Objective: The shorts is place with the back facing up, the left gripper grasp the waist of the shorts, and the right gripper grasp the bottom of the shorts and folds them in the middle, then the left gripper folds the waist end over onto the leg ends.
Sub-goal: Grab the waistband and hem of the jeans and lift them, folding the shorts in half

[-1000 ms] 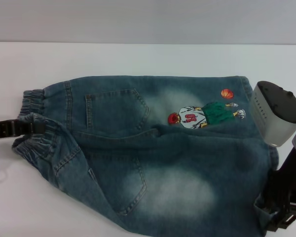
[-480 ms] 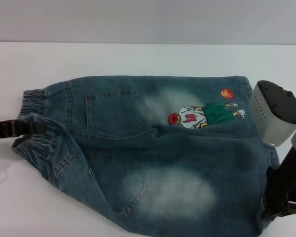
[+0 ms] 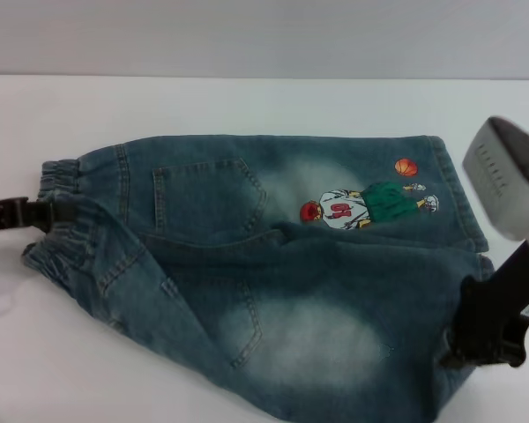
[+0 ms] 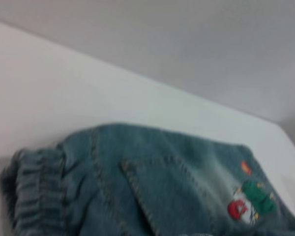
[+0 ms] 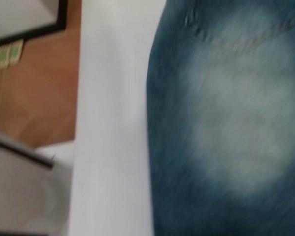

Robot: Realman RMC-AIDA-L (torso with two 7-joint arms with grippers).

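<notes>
Across the table's (image 3: pixel 247 97) middle lie the shorts (image 3: pixel 273 264); we pinch waistband with left gripper (image 3: pixel 44 214) and hem with right gripper (image 3: pixel 463 348); soft, floppy denim; grip the seams.

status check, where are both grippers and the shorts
Left gripper at the waist of the shorts. Right gripper at the bottom of the shorts. Shorts mid-fold. Nothing obstructing.

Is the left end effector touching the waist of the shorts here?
Touching. In the head view, the left end effector reaches in from the left edge and its black tip is buried in the gathered waist of the shorts, denim bunching around it.
</notes>
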